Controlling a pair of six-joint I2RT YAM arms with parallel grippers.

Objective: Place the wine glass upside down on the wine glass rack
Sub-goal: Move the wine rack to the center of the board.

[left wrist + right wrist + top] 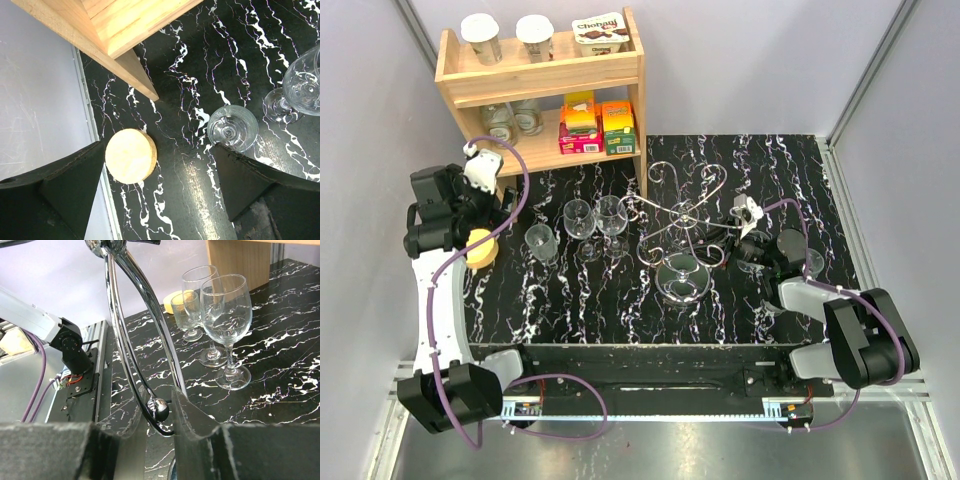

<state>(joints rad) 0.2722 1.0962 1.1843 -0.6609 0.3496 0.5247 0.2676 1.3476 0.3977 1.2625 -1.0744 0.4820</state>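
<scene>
The silver wire wine glass rack (685, 212) stands mid-table on its shiny disc base (682, 280). Two wine glasses (578, 218) (612, 213) stand upright to its left, and show in the right wrist view (226, 310) (200, 285). My right gripper (728, 245) is at the rack's right side. Its fingers stand a narrow gap apart (159, 395) by the ball end (161, 409) of a curved rack arm (125, 315). A see-through blur covers its left finger, and no glass shows clearly in it. My left gripper (157, 185) is open and empty above the table's left edge.
A short ribbed tumbler (540, 240) (232, 127) and a round yellow coaster (480, 248) (130, 156) lie under the left gripper. The wooden shelf (545, 90) with cups and boxes stands at the back left. Another glass (810, 262) sits by the right wrist.
</scene>
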